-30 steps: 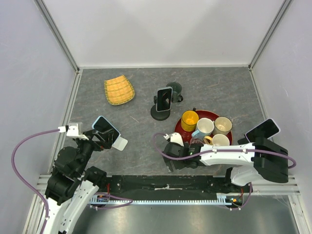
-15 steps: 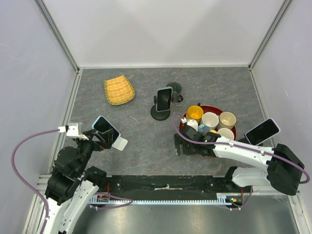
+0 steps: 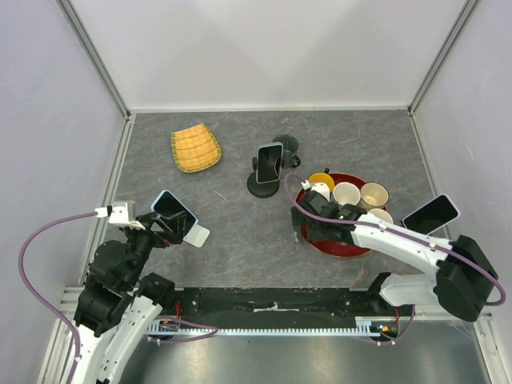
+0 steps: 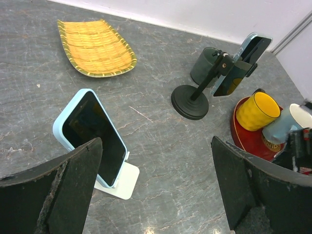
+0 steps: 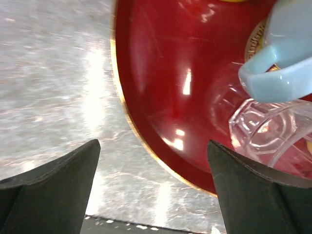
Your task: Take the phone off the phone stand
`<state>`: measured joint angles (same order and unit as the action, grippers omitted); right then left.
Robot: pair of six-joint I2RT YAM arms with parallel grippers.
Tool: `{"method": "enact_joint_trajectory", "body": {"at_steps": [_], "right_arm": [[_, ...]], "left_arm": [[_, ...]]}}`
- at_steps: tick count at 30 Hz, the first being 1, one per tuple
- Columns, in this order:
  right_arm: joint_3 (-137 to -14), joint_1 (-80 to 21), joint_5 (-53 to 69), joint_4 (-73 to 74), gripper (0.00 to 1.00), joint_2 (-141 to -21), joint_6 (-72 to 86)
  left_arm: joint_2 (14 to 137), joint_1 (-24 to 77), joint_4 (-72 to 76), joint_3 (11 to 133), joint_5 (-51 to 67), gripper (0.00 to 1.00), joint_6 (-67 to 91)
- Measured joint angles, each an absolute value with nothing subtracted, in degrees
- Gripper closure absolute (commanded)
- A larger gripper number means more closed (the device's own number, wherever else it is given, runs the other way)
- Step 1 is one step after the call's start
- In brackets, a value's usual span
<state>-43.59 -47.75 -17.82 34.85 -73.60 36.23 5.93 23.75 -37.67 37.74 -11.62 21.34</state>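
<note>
A light-blue phone [image 3: 173,208] leans on a white stand [image 3: 195,234] at the near left; it also shows in the left wrist view [image 4: 90,132] on the stand [image 4: 119,178]. My left gripper [image 3: 160,228] [image 4: 158,195] is open and empty just in front of this phone. A second phone [image 3: 270,160] [image 4: 243,61] is clamped on a black pole stand [image 3: 260,188] [image 4: 190,103] at the centre. A third phone [image 3: 430,214] sits tilted at the right. My right gripper [image 3: 310,228] [image 5: 156,187] is open and empty over the near-left rim of the red tray [image 3: 340,246] [image 5: 161,87].
The tray holds a yellow mug [image 3: 320,181] [image 4: 256,109], a blue mug [image 5: 282,63], a clear glass [image 5: 258,126] and other mugs [image 3: 373,194]. A woven basket [image 3: 194,149] [image 4: 95,46] lies back left. A dark green cup [image 3: 286,146] [image 4: 204,66] stands behind the black stand.
My right arm has swung from left of the tray to over its near-left part. The tray and mugs now sit slightly farther back and right. The left arm has not moved.
</note>
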Motion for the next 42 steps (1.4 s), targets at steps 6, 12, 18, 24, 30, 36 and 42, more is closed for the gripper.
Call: {"method": "enact_joint_trajectory", "body": {"at_steps": [6,12,18,24,30,36,42], "right_arm": [[-45.12,-47.75,-12.43,35.92,0.02,-66.13,38.7],[-38.76,-48.97,-9.74,37.54,0.02,-60.4,44.27],[-36.45,-56.42,-11.31,39.62,0.02,-61.82,48.99],[-34.72,-59.83,-16.01,38.81,0.02,-64.16,54.35],[-31.88,-59.9,-21.02,37.98,0.02,-65.32,58.78],[-31.81,-60.4,-23.05,37.71,0.02,-66.96,61.73],[-31.83,-58.0,-26.94,36.86,0.02,-68.88,62.08]], "left_arm": [[5.93,23.64,-37.67,37.74,-11.62,0.0,21.34],[5.93,23.53,-37.67,37.74,-11.6,0.0,21.34],[5.89,23.53,-37.67,37.74,-11.51,0.0,21.34],[5.78,23.53,-37.67,37.74,-11.46,0.0,21.34],[5.3,23.53,-37.67,37.74,-11.46,0.0,21.34],[5.23,23.53,-37.67,37.74,-11.44,0.0,21.34],[5.19,23.53,-37.67,37.74,-11.44,0.0,21.34]]}}
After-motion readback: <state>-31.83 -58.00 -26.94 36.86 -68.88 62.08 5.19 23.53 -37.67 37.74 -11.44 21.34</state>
